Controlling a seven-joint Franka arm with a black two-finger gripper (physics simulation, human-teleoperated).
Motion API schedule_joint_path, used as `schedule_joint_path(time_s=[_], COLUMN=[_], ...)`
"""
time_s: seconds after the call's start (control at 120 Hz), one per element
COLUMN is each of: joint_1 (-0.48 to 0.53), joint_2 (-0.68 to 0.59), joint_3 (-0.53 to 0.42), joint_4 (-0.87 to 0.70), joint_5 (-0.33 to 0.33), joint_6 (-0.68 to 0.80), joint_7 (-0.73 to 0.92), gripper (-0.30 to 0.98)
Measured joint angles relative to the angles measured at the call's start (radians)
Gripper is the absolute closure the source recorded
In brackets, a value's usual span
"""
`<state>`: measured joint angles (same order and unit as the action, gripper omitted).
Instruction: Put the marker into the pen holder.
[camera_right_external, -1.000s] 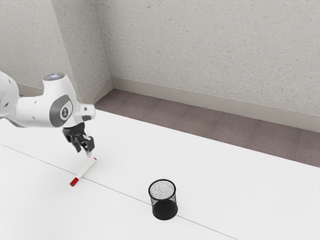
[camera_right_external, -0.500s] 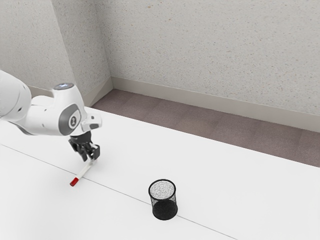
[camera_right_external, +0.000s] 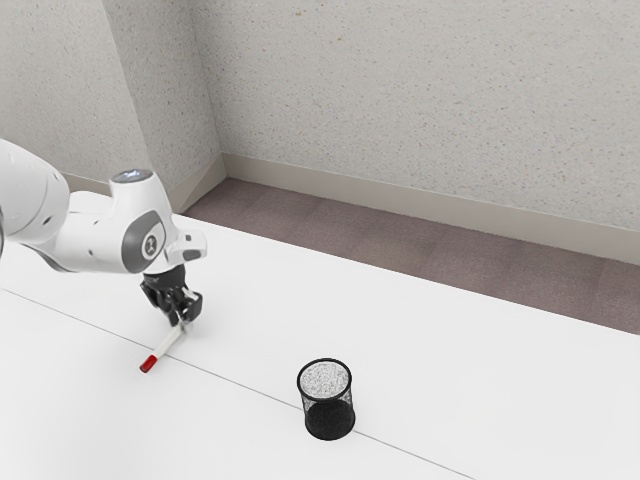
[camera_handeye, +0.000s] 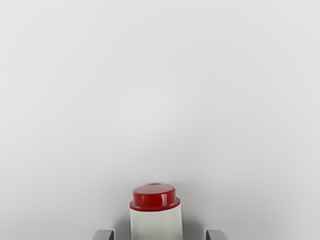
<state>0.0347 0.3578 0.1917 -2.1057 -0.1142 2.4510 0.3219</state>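
Note:
Low over the table, my gripper (camera_right_external: 182, 320) is at the far end of the white marker (camera_right_external: 171, 342), whose red cap (camera_right_external: 149, 364) points away from the hand. In the wrist view the marker's red-tipped end (camera_handeye: 155, 197) lies between the two fingertips of the gripper (camera_handeye: 160, 235), which stand apart with a gap on each side of the white barrel. The gripper is open. The black mesh pen holder (camera_right_external: 327, 400) stands upright near the exterior view's lower middle, apart from the marker.
The white table (camera_right_external: 420, 370) carries a thin dark seam line (camera_right_external: 240, 382) running past the marker and pen holder. Beyond the table's back edge are a brown floor (camera_right_external: 400, 250) and a speckled wall (camera_right_external: 420, 110).
My hand has come down and slightly toward the exterior view's right, onto the marker's far end; its last movement is small. The marker and pen holder have not moved.

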Motion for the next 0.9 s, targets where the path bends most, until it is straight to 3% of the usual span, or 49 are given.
schedule_joint_path(time_s=[0.142, 0.308, 0.517, 0.9], joint_1=[0.002, -0.001, -0.11, -0.168], joint_2=[0.005, -0.032, -0.245, -0.304], joint_3=[0.0, 0.0, -0.002, -0.144], joint_4=[0.001, -0.004, -0.014, -0.001], joint_5=[0.0, 0.012, 0.024, 0.032], joint_6=[0.0, 0.0, -0.051, -0.099], joint_7=[-0.001, -0.011, -0.041, -0.124], gripper=[0.67, 0.75, 0.78, 0.79])
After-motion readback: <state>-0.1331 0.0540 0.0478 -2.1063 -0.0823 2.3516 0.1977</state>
